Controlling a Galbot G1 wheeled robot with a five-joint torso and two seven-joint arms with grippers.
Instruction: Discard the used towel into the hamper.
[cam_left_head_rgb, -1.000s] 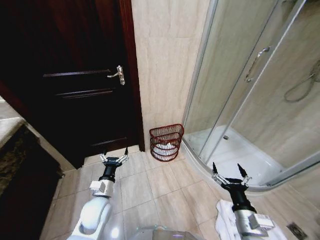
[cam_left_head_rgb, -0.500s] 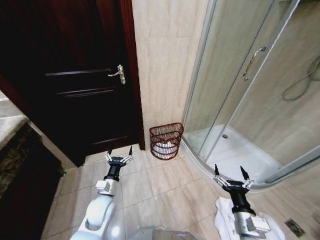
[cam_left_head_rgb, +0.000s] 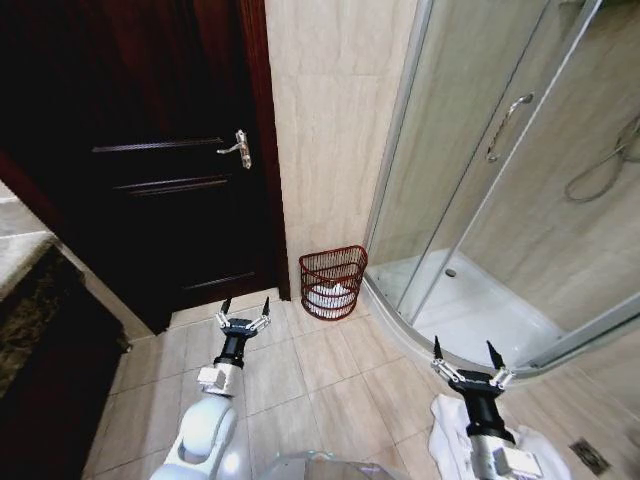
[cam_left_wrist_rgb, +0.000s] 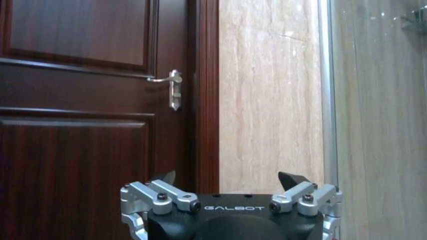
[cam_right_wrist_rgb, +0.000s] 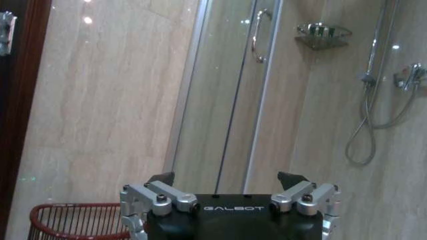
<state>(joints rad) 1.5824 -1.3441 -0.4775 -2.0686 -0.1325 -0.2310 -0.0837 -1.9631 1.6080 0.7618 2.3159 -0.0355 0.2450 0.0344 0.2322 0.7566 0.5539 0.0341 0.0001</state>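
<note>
The hamper (cam_left_head_rgb: 333, 283) stays against the far wall, white cloth inside; both empty end effectors, left (cam_left_head_rgb: 246, 306) and right (cam_left_head_rgb: 465, 354), fingers apart, have edged slightly rightward.

Hamper (cam_left_head_rgb: 333, 282) between door (cam_left_head_rgb: 150, 160) and shower (cam_left_head_rgb: 500, 200)

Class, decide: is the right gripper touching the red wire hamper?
Apart. In the head view the right gripper, jaws open, hangs over floor tiles well short of the hamper by the wall, with bare floor between them.
</note>
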